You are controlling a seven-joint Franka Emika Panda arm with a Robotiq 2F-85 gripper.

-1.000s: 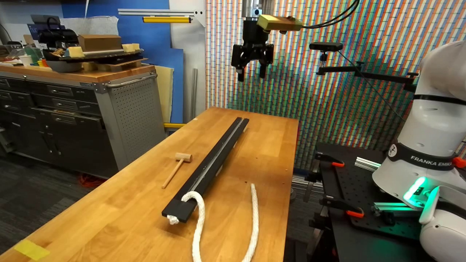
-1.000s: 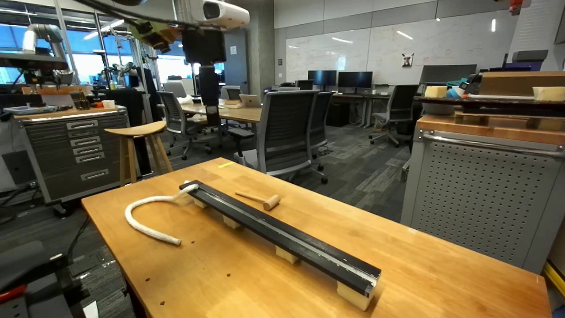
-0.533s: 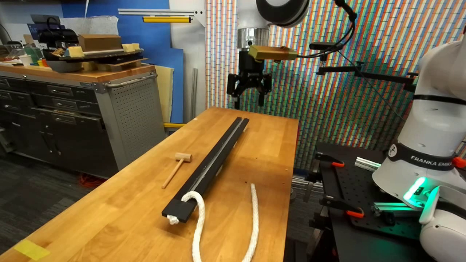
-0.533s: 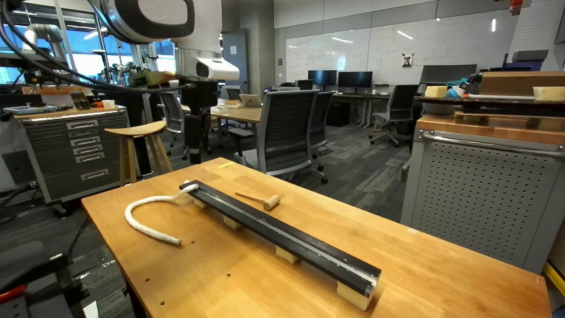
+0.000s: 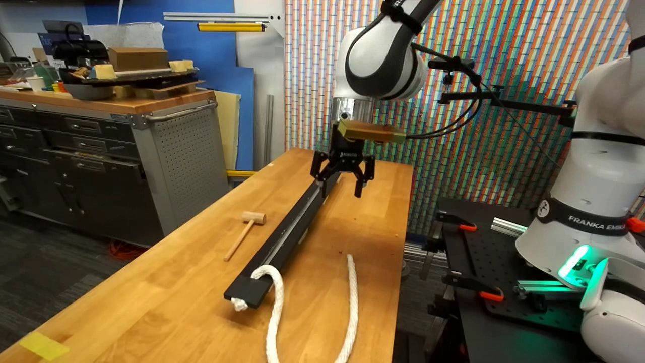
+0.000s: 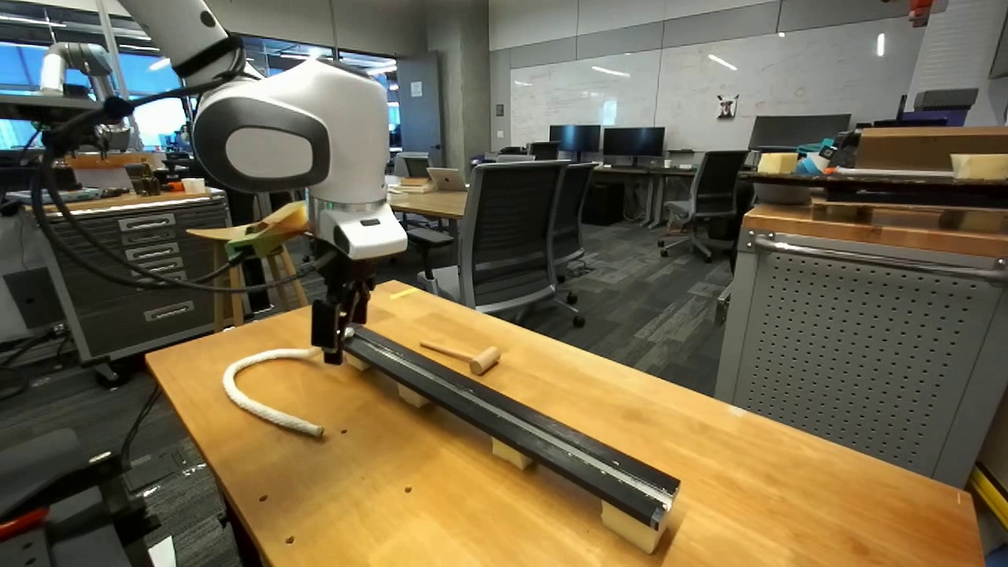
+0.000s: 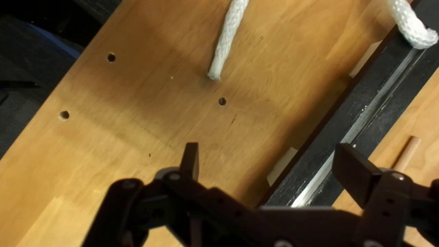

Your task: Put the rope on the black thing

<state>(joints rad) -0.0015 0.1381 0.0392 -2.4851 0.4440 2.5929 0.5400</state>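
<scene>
Wrist view: rope (image 7: 229,38), white, braided; two lengths in frame. One bends down onto the black bar (image 7: 356,103) at its pale lengthwise groove, near one end; the other finishes loose on the table (image 7: 164,113), apart from the bar. In an exterior view the rest lies as a wide loop (image 6: 231,383) beside the bar. Frayed white tuft (image 5: 239,304), just below the bar's roped end; its link with the rope is hidden.

Black bar: long, narrow, lying flat, raised on pale blocks (image 6: 510,455).

Gripper (image 7: 267,145): black, one. Hand released, two fingers (image 7: 356,171) standing wide apart. Hangs above the table by the bar; in the wrist view one finger overlaps the bar, the other the table on the loop's side.

Mallet (image 5: 253,218): small, wooden, lying just beside the bar, on the side away from the loop, handle toward the roped end.

Drilled holes (image 7: 222,101): small, in the table, on the loop's side of the bar.

Yellow tape (image 5: 44,346): one strip, flat, past the bar's roped end, on the mallet's side.

Robot arm (image 5: 380,63): white and black, higher than the bar; robot base (image 5: 589,201) well apart from it, on the loop's side.

Grey cabinet (image 5: 186,156): perforated side panel; well apart from the bar, on the mallet's side.
</scene>
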